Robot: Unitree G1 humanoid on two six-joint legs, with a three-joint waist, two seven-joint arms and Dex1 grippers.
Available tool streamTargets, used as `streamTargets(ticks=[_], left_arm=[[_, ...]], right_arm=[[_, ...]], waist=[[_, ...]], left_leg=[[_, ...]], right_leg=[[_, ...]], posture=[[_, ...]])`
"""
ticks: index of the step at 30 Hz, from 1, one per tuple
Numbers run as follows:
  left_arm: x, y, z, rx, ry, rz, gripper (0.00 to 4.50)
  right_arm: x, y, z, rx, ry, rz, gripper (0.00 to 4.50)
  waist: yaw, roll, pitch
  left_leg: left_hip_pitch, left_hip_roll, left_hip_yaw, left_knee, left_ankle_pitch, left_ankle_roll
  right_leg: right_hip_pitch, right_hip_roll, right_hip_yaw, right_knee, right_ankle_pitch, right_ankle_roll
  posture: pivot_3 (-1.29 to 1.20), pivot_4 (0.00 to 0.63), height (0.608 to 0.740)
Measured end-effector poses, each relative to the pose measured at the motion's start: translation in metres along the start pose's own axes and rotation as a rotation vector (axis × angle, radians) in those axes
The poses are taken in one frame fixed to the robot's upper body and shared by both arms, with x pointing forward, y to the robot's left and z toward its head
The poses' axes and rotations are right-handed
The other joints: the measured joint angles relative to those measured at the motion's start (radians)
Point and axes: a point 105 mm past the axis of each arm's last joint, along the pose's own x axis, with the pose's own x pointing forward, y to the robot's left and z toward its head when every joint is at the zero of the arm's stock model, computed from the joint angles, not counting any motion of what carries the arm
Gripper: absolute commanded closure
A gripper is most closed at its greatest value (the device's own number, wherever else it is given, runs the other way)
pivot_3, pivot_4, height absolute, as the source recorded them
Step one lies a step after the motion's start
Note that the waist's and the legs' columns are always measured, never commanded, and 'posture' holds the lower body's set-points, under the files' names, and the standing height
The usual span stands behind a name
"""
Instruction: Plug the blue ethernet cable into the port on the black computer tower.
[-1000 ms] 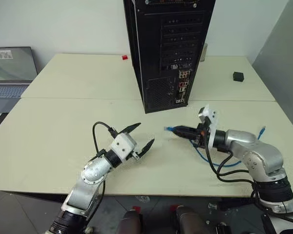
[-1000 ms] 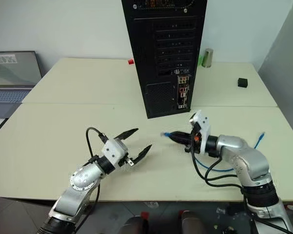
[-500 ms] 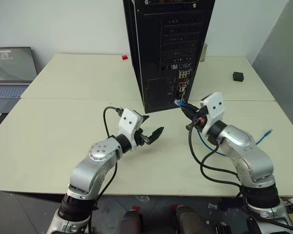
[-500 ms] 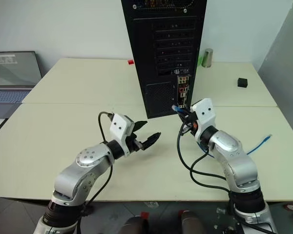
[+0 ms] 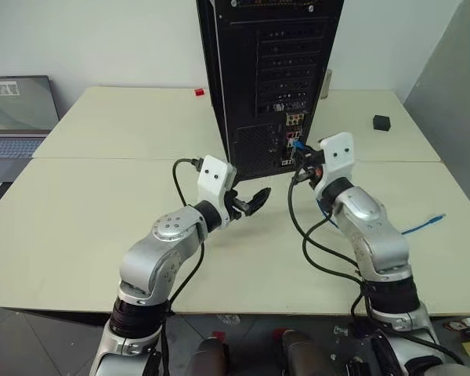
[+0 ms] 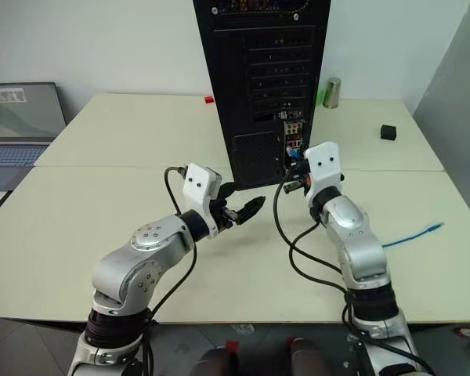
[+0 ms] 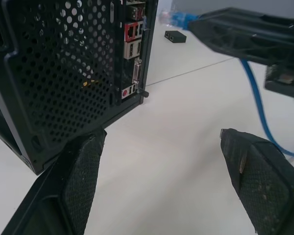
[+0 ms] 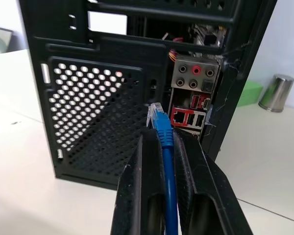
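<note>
Close behind the black computer tower [image 8: 137,73], my right fingers [image 8: 161,161] are clamped on the blue ethernet cable [image 8: 164,134], its clear plug poking out just short of the port strip [image 8: 191,105]. My left fingers [image 5: 251,201] stand wide open, holding nothing, above the counter [image 5: 102,204] beside the tower's grille [image 7: 63,73].

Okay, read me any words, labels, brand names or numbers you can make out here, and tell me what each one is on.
None can be read.
Grey laptop: its screen shows marks too blurred to read.
Black metal computer tower: rear ports carry no legible labels.
</note>
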Motion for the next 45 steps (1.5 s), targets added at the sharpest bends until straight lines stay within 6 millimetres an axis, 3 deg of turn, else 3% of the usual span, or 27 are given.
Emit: streamTargets(ticks=[13,21,45], left_arm=[[-0.001,0.001,-0.002,0.133,0.016,0.007,0.5],[0.0,0.001,-0.001,0.138,0.015,0.012,0.5],[0.0,0.004,-0.001,0.162,0.018,0.028,0.5]], right_arm=[[0.029,-0.011,-0.014,0.023,0.027,-0.093,4.5],[0.032,-0.014,-0.023,0.045,0.048,-0.112,4.5],[0.036,-0.01,-0.021,0.084,0.037,-0.111,4.5]], waist=[[0.0,0.0,0.0],[-0.001,0.0,0.0],[-0.001,0.0,0.0]], left_leg=[[0.0,0.0,0.001,0.0,0.0,0.0],[0.0,0.0,0.001,0.0,0.0,0.0],[0.0,0.0,0.001,0.0,0.0,0.0]], right_leg=[[-0.001,0.0,0.001,0.0,0.0,0.0],[-0.001,-0.001,0.001,0.0,0.0,0.0],[-0.001,-0.001,0.001,0.0,0.0,0.0]], posture=[[0.0,0.15,0.74],[0.0,0.15,0.74],[0.0,0.15,0.74]])
